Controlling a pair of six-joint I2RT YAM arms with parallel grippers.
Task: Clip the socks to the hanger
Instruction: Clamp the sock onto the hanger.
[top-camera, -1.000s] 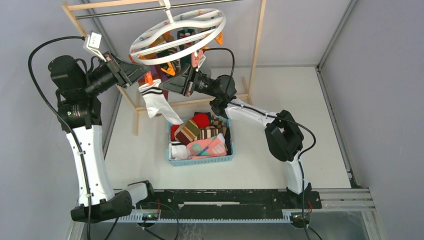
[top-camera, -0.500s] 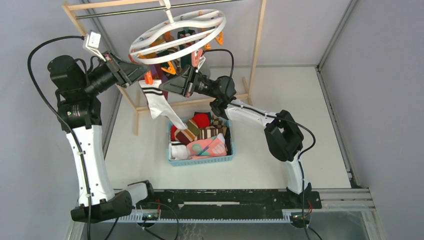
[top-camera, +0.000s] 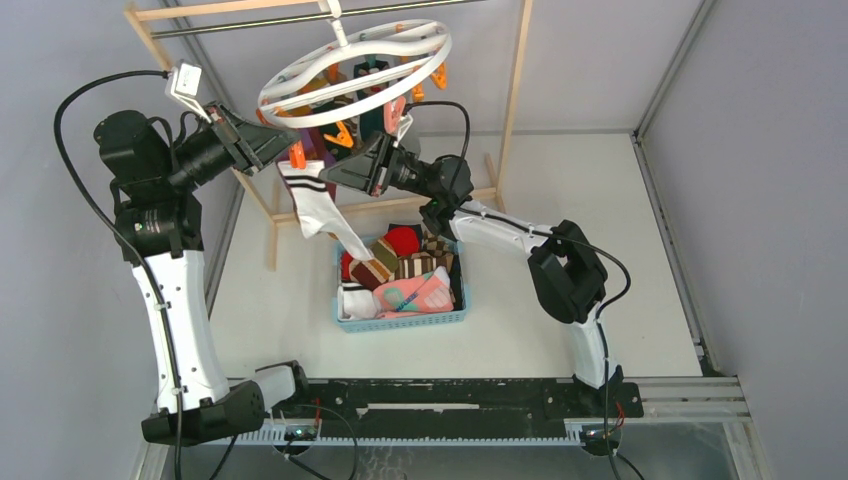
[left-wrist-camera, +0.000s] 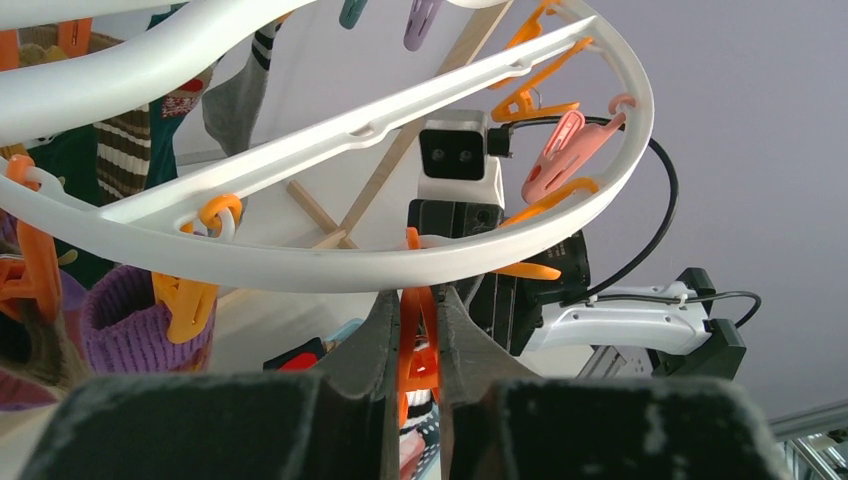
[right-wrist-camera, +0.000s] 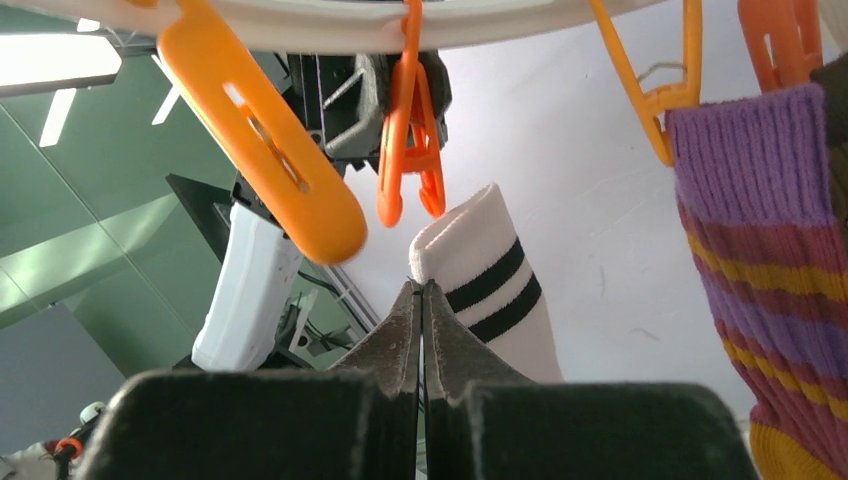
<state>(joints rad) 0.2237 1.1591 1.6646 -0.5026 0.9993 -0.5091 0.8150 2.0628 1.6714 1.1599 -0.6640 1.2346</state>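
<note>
The white round hanger (top-camera: 355, 65) hangs from the rack bar, with orange and pink clips and several socks hung under it. My left gripper (top-camera: 292, 148) is shut on an orange clip (left-wrist-camera: 418, 345) at the ring's near-left edge (left-wrist-camera: 300, 268). My right gripper (top-camera: 338, 172) is shut on the cuff edge of a white sock with black bands (top-camera: 315, 205), which dangles over the basket. In the right wrist view the cuff (right-wrist-camera: 480, 270) sits just below and right of that orange clip (right-wrist-camera: 408, 150), apart from it. My right gripper (right-wrist-camera: 420, 288) pinches the cuff's left edge.
A blue basket (top-camera: 400, 321) of mixed socks sits on the table below. The light wooden rack frame (top-camera: 515, 90) stands behind. In the right wrist view a purple-orange striped sock (right-wrist-camera: 770, 250) hangs clipped at the right, and a big orange clip (right-wrist-camera: 265, 160) hangs to the left.
My right gripper has held the white sock's cuff almost still near the orange clip. My left gripper has stayed on the clip.
</note>
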